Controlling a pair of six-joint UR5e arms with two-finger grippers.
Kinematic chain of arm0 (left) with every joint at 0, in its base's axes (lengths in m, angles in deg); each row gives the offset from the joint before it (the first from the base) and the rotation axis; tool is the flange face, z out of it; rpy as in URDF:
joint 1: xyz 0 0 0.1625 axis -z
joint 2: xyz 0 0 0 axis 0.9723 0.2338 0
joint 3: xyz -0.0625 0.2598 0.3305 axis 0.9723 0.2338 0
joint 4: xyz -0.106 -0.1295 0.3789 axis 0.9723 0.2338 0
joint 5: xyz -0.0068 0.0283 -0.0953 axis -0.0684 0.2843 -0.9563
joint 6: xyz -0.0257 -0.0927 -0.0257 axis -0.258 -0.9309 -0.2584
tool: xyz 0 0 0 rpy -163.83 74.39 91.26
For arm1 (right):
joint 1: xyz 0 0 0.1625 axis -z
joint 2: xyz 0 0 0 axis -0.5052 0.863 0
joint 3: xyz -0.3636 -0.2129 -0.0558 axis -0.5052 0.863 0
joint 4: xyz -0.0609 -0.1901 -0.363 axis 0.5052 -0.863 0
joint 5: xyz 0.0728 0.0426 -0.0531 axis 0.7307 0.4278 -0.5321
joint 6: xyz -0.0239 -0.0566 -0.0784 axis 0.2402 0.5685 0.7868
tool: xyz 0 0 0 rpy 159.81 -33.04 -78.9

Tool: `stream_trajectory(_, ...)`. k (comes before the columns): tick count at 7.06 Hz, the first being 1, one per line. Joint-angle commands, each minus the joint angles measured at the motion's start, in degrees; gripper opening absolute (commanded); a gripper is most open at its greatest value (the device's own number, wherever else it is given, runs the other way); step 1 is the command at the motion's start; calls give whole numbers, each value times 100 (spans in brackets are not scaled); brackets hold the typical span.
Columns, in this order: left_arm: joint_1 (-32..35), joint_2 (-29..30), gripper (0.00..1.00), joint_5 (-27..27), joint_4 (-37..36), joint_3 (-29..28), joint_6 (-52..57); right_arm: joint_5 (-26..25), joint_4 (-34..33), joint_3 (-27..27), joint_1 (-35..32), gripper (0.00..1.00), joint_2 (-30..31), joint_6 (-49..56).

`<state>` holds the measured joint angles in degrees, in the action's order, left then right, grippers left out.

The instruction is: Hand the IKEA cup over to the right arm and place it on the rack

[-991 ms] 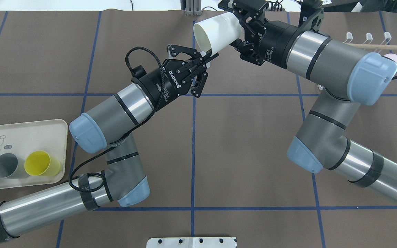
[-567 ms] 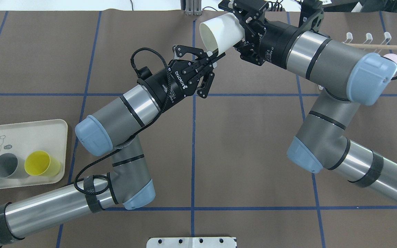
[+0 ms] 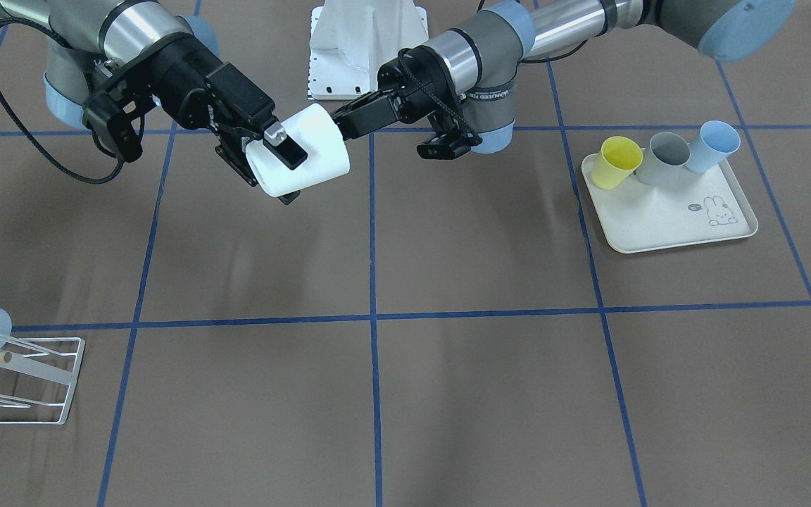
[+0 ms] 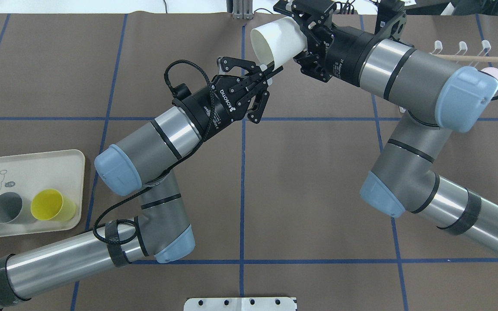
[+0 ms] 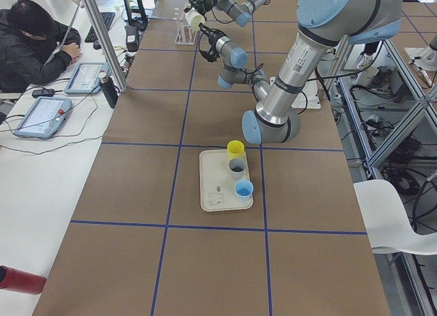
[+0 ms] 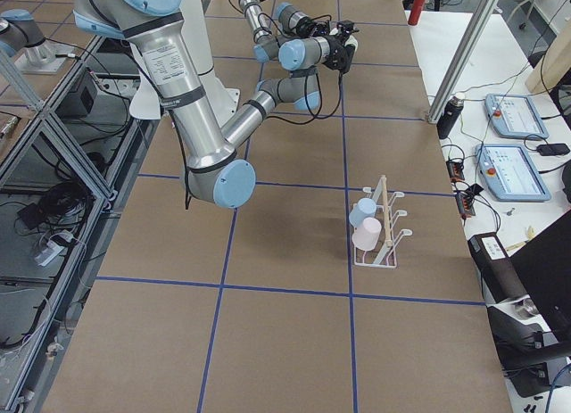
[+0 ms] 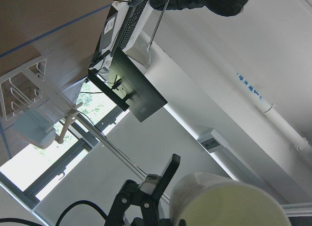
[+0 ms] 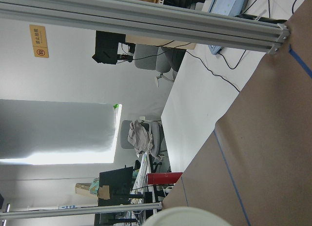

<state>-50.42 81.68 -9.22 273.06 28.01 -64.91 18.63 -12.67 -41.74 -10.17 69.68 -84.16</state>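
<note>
cup (image 4: pixel 275 41) on its side aloft, far centre | right gripper (image 4: pixel 297 36) open round its base end | left gripper (image 4: pixel 269 71) pinching its rim | rack (image 4: pixel 469 56) far right

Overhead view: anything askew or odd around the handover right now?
Nothing stands out. The white cup is held in the air on its side. The right gripper is just starting to close around its body near the base, and the left gripper pinches its rim. That is what a handover should look like.
</note>
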Motion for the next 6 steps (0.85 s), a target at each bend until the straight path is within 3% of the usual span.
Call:
stream_trajectory(1,4,-9,0,-9,33,9,21,-4,-4,-1,0,1,9,2)
stream_trajectory(2,22,-44,67,-9,76,9,64,57,-4,16,-9,0,70,80)
stream_trajectory(3,22,-44,100,0,77,35,282,40,-4,16,-35,0,62,116)
stream_trajectory(6,74,-71,100,-44,86,70,680,31,-57,69,-315,0,61,386)
